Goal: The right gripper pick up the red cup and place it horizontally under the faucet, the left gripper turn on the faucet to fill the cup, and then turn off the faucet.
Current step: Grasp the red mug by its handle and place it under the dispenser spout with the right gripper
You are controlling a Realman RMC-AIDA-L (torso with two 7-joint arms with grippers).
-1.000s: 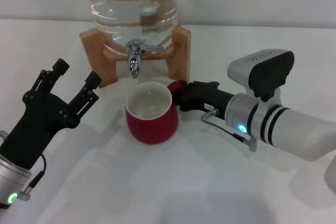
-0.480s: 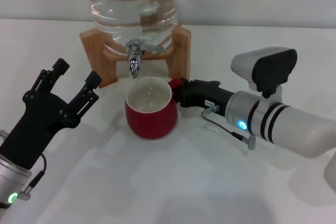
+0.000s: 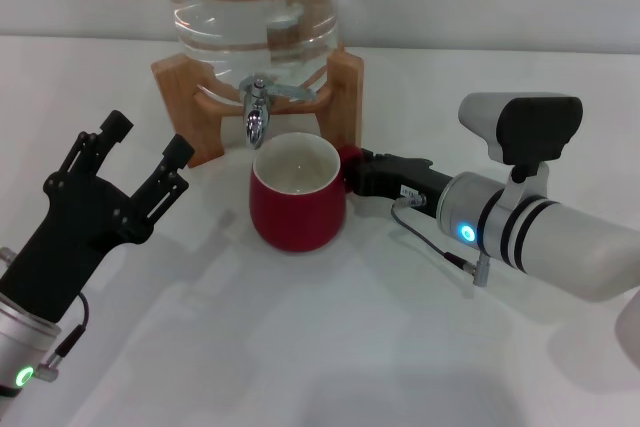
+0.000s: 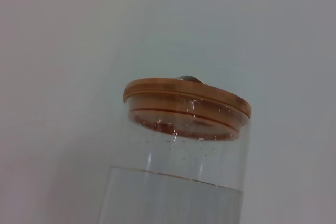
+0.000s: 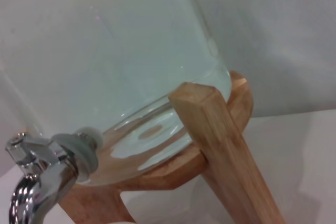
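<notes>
The red cup [image 3: 298, 205] stands upright with its cream inside showing, just in front of the wooden stand. My right gripper [image 3: 352, 167] reaches in from the right and is shut on the cup's red handle. The chrome faucet [image 3: 256, 115] hangs over the cup's left rim; its spout also shows in the right wrist view [image 5: 32, 187]. No water runs from it. My left gripper [image 3: 148, 141] is open, raised at the left, well apart from the faucet and cup.
The clear water jug [image 3: 252, 7] rests in a wooden stand [image 3: 345, 97] at the back middle. The left wrist view shows the jug's wooden lid [image 4: 186, 106]. The right wrist view looks closely at a stand leg [image 5: 226, 156]. A white table [image 3: 330, 347] lies in front.
My right gripper has carried the cup to the right and back toward the stand, so its left rim now sits under the spout. The left arm has not moved.
</notes>
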